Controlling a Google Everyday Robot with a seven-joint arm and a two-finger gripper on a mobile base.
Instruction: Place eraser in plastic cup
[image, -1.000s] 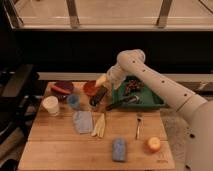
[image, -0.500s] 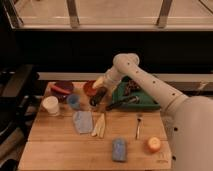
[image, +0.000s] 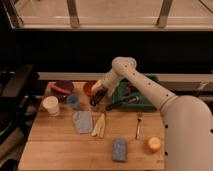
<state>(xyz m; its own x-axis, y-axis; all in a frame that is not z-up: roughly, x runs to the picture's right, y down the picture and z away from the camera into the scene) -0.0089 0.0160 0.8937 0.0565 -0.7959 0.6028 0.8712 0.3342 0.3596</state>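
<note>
The eraser (image: 95, 101) is a small dark block on the wooden table, just in front of the red bowl (image: 89, 87). My gripper (image: 98, 95) hangs from the white arm directly over it, still above its top, and hides part of it. The plastic cup (image: 74, 101), short and light blue, stands on the table a little to the left of the eraser and the gripper. Nothing shows inside the cup.
A white cup (image: 50, 105) and a dark red plate (image: 62, 87) are at the left. A green tray (image: 141, 95) and a black-handled utensil (image: 122, 103) are right of the gripper. A grey-blue cloth (image: 83, 121), a fork (image: 138, 126), a blue sponge (image: 119, 149) and an orange (image: 154, 145) lie nearer the front.
The arm has swung left and its elbow has drawn in. The gripper has come down from above the red bowl's right rim toward the dark block.
</note>
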